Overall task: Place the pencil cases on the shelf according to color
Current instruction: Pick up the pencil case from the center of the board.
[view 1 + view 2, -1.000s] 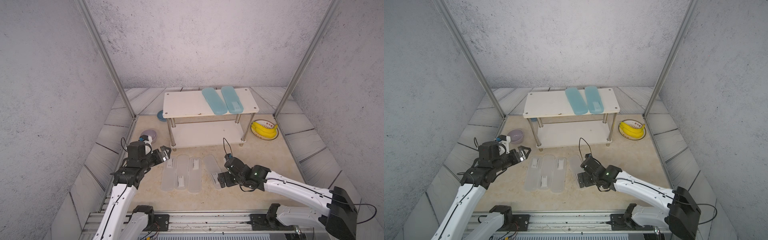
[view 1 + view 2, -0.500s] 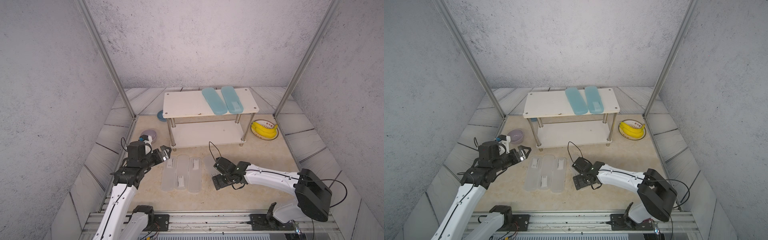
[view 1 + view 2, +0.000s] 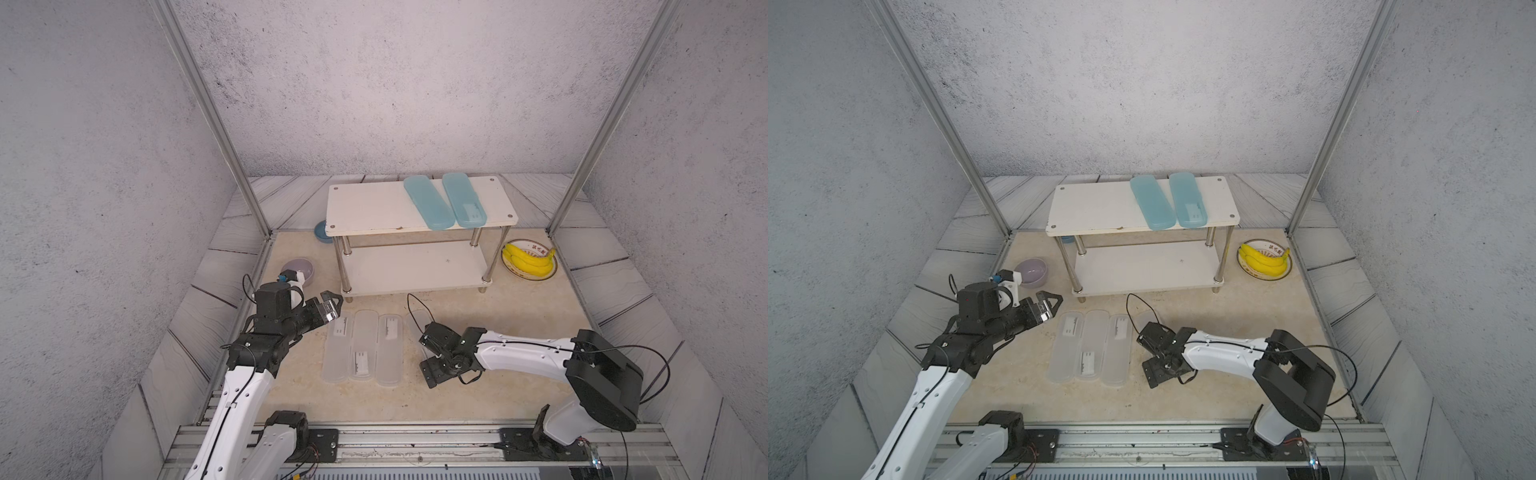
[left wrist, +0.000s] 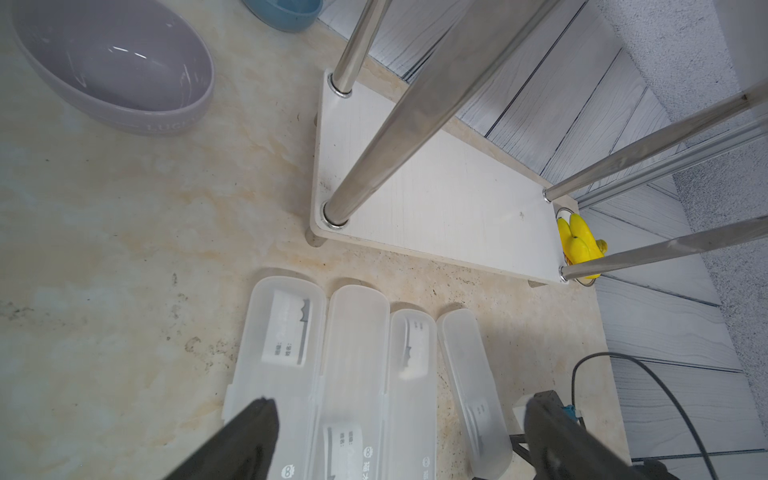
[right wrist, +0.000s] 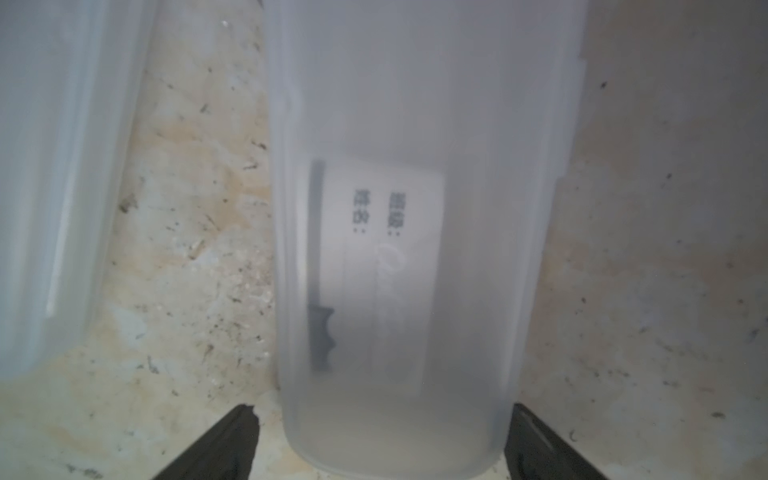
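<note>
The right end effector is spread wide and holds nothing. Its two dark fingers stand on either side of the rounded near end of the lone white case, close to its walls but, as far as the right wrist view shows, not pressing them. That case lies flat on the desk, in front of the shelf and toward the desk's front edge. It is set slightly apart from three white cases that lie side by side, touching. Two teal cases sit on the shelf's top board toward its right end, and the lower board is bare. The left end effector is also open and empty, hanging by the far end of the row of three, on the side toward the desk's left edge.

By its look the lone white case is light, hollow and fairly stiff. Its thin frosted walls would probably give a little under a hard squeeze, and its smooth surface could slip. It sits low, so the fingers must reach right down to the desk. Taking it across its narrow width suits it. A hold at the very end would likely let the long body droop, so nearer the middle, about where the paper label shows through, seems safer. A gentle close should do, since too much force might pop the lid.
</note>
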Controlling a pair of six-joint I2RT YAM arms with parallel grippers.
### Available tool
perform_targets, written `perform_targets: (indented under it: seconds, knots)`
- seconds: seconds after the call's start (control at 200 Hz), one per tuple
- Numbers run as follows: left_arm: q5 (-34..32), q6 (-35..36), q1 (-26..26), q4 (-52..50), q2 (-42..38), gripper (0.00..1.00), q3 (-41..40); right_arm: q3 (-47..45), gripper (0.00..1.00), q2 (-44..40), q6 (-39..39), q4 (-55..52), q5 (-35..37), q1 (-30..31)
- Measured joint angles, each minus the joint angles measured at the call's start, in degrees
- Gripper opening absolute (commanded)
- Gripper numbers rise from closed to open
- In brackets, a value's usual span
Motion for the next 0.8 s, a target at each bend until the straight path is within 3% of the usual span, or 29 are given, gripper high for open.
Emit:
perform_targets:
  seconds: [0.165, 0.47, 0.801]
  knots:
    - [0.02, 0.0, 0.0, 0.02, 0.63, 0.99, 0.0, 0.0, 0.9, 1.53, 0.98, 0.72, 0.85, 0.66]
    - [0.02, 0.0, 0.0, 0.04, 0.63, 0.99, 0.0, -1.9, 0.64, 0.33, 3.61, 3.28, 3.93, 1.46]
    - [0.02, 0.0, 0.0, 0.42, 0.92, 0.99, 0.02, -3.34, 0.59, -9.51, 5.35, -2.38, 10.56, 1.49]
